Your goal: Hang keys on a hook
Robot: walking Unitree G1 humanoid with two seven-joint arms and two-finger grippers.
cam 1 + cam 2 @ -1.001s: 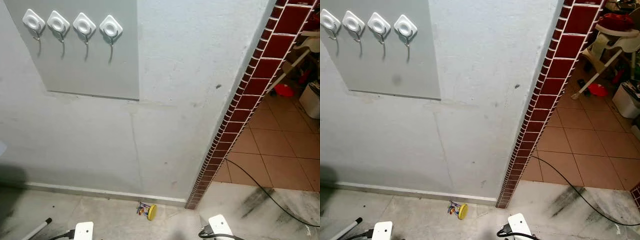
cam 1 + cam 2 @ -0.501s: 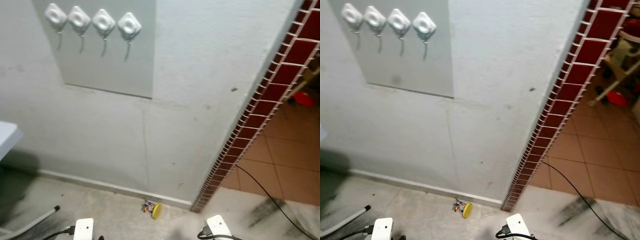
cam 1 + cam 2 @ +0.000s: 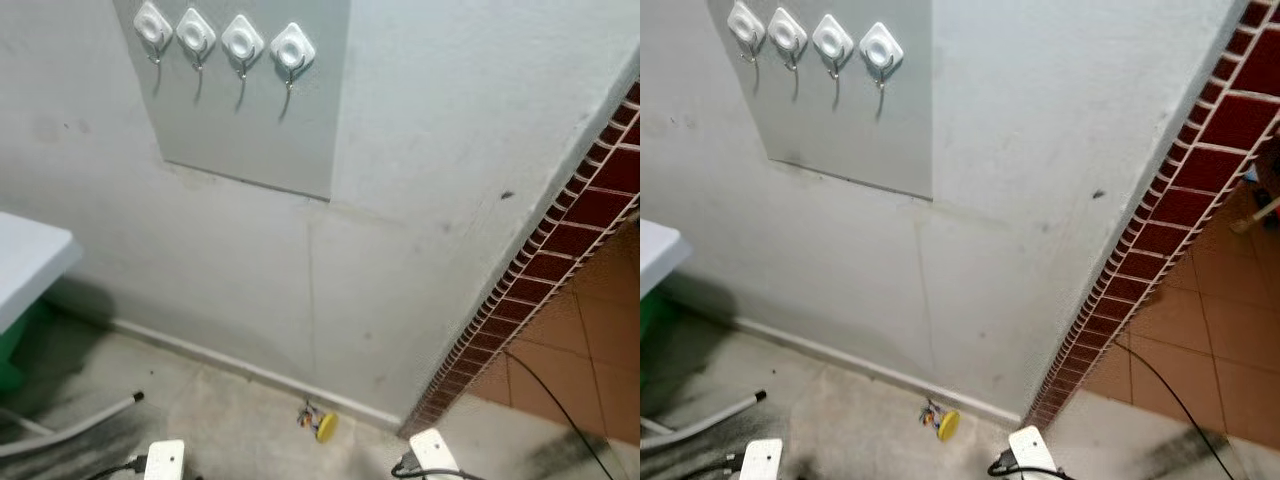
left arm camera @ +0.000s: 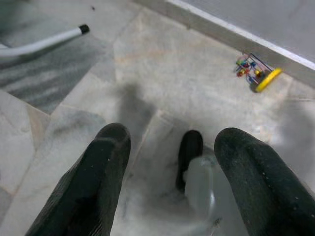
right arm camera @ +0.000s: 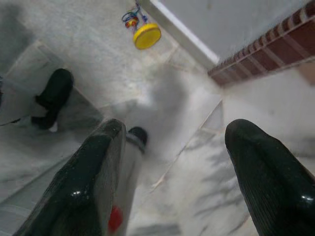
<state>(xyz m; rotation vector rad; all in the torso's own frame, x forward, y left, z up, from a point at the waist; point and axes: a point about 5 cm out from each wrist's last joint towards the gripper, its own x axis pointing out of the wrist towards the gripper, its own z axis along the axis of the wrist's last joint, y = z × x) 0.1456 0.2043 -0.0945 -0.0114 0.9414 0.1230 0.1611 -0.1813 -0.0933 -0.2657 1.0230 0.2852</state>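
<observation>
Bead toy on floor by wall, well beyond both spread, empty jaws.

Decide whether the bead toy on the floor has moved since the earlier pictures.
No. The bead toy lies on the floor at the skirting board, left of the brick corner, as before; the camera has turned instead.

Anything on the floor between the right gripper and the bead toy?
Right wrist view: bare marble floor lies between the open right gripper and the bead toy.
</observation>
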